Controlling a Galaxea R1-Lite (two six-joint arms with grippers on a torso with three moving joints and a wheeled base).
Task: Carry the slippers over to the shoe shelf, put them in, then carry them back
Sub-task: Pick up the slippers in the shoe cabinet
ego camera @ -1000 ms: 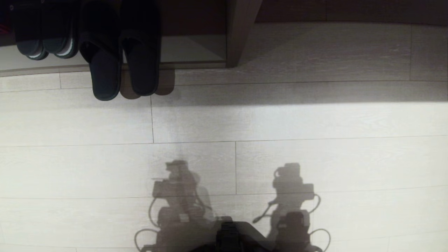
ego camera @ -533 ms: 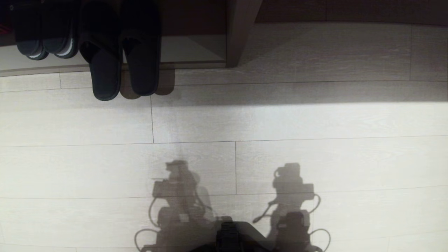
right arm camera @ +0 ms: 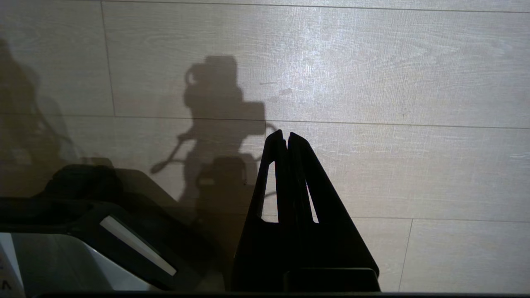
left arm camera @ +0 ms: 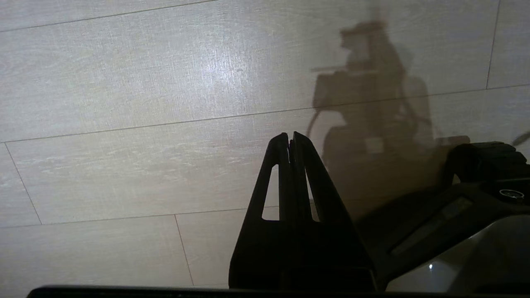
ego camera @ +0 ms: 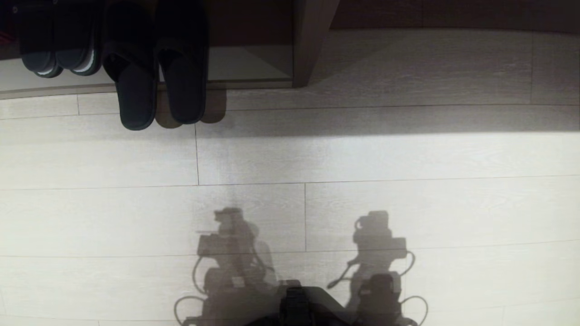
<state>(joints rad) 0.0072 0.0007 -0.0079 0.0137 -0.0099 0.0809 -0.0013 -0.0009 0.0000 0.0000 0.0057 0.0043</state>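
Note:
The two charcoal-black slippers [ego camera: 156,86] lie side by side at the top of the head view, left of centre. Their toes are inside the shoe shelf [ego camera: 253,63] and their open heels stick out over the floor. Neither gripper appears in the head view; only the arms' shadows fall on the floor near me. In the left wrist view my left gripper [left arm camera: 290,136] hangs over bare floor, shut and holding nothing. In the right wrist view my right gripper [right arm camera: 285,134] is likewise shut and holding nothing above the floor. Both are far from the slippers.
Another dark pair with pale sole rims [ego camera: 59,59] sits in the shelf left of the slippers. A dark upright panel [ego camera: 310,40] ends the shelf on the right, with a shaded recess beyond it. Pale plank floor [ego camera: 362,158] spreads between my base [ego camera: 299,303] and the shelf.

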